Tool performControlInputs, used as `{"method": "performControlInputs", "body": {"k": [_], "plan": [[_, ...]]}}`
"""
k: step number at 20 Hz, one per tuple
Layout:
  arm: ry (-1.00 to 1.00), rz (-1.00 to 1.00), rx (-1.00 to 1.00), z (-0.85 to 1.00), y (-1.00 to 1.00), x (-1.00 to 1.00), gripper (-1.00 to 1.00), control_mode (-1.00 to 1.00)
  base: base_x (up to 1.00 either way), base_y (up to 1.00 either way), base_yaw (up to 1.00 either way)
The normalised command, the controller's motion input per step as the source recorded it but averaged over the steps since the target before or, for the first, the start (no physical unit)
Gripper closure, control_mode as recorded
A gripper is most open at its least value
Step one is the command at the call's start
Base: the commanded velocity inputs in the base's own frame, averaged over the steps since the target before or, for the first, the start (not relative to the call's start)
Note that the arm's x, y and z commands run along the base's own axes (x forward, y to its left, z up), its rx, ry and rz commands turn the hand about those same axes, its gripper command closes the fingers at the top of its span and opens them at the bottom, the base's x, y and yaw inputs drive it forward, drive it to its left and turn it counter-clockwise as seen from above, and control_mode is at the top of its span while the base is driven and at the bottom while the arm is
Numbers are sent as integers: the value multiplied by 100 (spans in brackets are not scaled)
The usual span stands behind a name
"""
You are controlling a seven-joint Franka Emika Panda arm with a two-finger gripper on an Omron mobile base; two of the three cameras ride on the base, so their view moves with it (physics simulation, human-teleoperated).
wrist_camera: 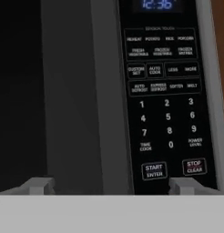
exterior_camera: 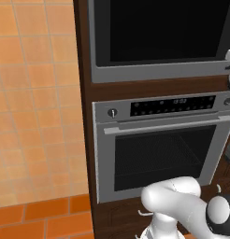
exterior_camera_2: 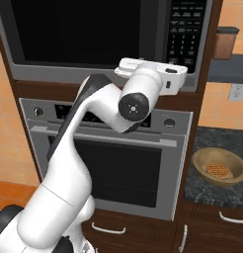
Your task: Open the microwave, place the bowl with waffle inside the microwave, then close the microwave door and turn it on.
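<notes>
The microwave (exterior_camera_2: pixel 94 69) is built in above the oven, and its black glass door (exterior_camera_2: pixel 76 29) is shut. My gripper (wrist_camera: pixel 111 186) is open with nothing between its fingertips (wrist_camera: pixel 38 185). It hovers close in front of the microwave's lower right part. It faces the grey strip (wrist_camera: pixel 107 91) between the door glass (wrist_camera: pixel 18 91) and the keypad (wrist_camera: pixel 166 113). My white hand (exterior_camera_2: pixel 165 74) sits over the microwave's lower frame. The brown bowl (exterior_camera_2: pixel 220 165) holding the waffle (exterior_camera_2: pixel 218 171) rests on the dark counter (exterior_camera_2: pixel 202 190) to the right.
The grey oven (exterior_camera_2: pixel 113 163) with knobs and a mesh window sits right under the microwave (exterior_camera: pixel 159 70). A brown jar (exterior_camera_2: pixel 226 42) stands on a shelf at upper right. Orange tiled wall (exterior_camera: pixel 37 102) lies left of the cabinet. My arm (exterior_camera_2: pixel 69 163) rises in front of the oven.
</notes>
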Motion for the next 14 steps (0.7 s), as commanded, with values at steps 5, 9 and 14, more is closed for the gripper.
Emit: {"method": "performControlInputs", "body": {"k": [5, 9, 14], "plan": [[-1, 15, 4, 0, -28, 30, -100, -100, 0, 0, 0], [-1, 19, 3, 0, -2, 32, -100, -100, 0, 0, 0], [0, 7, 0, 0, 2, 10, -100, -100, 0, 0, 0]]}}
